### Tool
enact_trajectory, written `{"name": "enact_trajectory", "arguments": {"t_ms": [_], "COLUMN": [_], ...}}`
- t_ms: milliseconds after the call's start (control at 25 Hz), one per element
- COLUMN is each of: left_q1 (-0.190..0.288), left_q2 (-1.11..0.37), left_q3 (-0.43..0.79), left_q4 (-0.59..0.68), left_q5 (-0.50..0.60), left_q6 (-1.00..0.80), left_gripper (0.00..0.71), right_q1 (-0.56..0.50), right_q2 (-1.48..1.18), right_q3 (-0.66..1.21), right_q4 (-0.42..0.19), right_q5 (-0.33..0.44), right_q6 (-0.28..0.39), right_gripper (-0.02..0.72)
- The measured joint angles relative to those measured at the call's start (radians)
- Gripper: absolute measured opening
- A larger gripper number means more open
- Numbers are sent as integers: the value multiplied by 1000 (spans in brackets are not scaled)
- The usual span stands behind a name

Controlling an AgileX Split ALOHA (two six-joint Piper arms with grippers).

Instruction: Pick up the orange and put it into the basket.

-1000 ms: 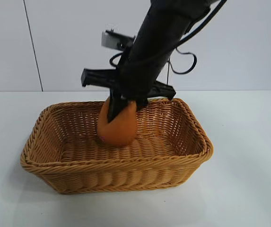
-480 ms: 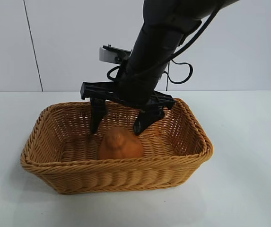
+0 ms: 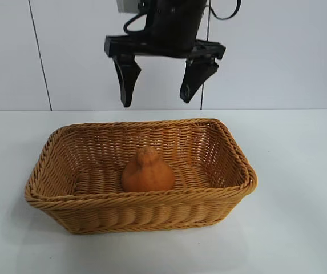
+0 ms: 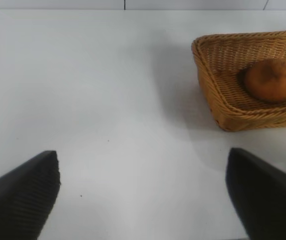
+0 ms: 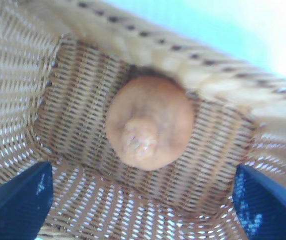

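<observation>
The orange (image 3: 147, 172) sits upright on the basket (image 3: 231, 188) floor, centre frame, my right gripper (image 3: 160, 85) spread wide above; only my left gripper (image 4: 143, 195), also agape, shows the basket's side from afar

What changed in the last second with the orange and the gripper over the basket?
The right gripper let go of the orange, opened its fingers and rose out of the basket; it now hangs above the basket, empty. The orange dropped from the fingers onto the basket floor and sits there upright, knob on top. The basket stayed in the same place on the table.
</observation>
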Motion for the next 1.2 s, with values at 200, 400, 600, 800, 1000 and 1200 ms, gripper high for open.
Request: {"name": "enact_trajectory", "arguments": {"t_ms": [200, 400, 600, 800, 1000, 1200], "left_q1": [0, 0, 0, 0, 0, 0], "left_q2": [0, 0, 0, 0, 0, 0], "left_q3": [0, 0, 0, 0, 0, 0], "left_q4": [0, -2, -2, -2, -1, -1], "left_q5": [0, 0, -1, -1, -1, -1], "left_q6": [0, 0, 0, 0, 0, 0], "left_gripper": [645, 645, 645, 645, 645, 645], "right_q1": [-91, -286, -494, -583, -588, -588], "right_q2": [-1, 3, 4, 3, -52, -205], "right_q3": [-25, -25, -25, -4, 129, 374], "right_q4": [-20, -28, -20, 15, 20, 24], "right_q5": [4, 7, 7, 8, 7, 9], "right_q6": [5, -21, -34, -51, -73, -92], "right_gripper": [675, 675, 675, 675, 675, 675]}}
